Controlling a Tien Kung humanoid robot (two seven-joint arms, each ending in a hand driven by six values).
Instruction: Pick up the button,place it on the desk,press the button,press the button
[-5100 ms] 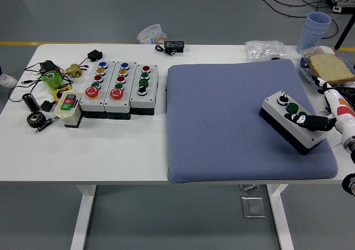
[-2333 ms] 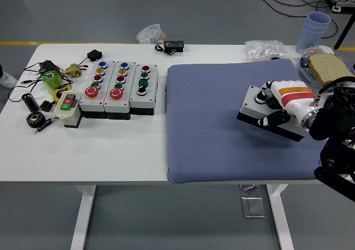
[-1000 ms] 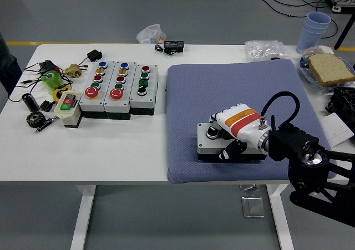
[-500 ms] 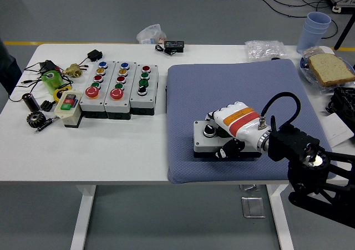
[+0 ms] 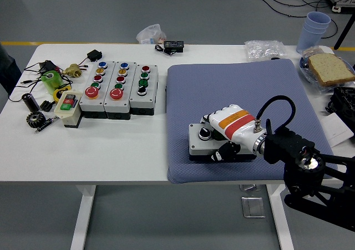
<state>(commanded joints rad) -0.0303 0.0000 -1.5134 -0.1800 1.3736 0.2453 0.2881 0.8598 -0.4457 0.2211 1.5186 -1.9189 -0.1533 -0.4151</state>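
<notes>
**Right hand grips the button box on the blue mat**

The right hand (image 5: pixel 224 129), white with an orange and a red stripe, comes in from the lower right of the picture on a black arm. Its fingers are curled around the button box (image 5: pixel 201 141), a small grey box with a black base; the thumb side is at the near face and the other fingers are over the top. The box lies on the blue mat (image 5: pixel 233 89), near the mat's front left corner, and a black knob on its top is visible just left of the hand. It is not clear whether the box rests fully on the mat or is slightly lifted.

On the left part of the white table (image 5: pixel 127 144) three larger button panels (image 5: pixel 119 86) stand side by side, well apart from the mat. A small switch box (image 5: pixel 67 105) with a green and a red key is just beside them. The left hand is not visible.
</notes>
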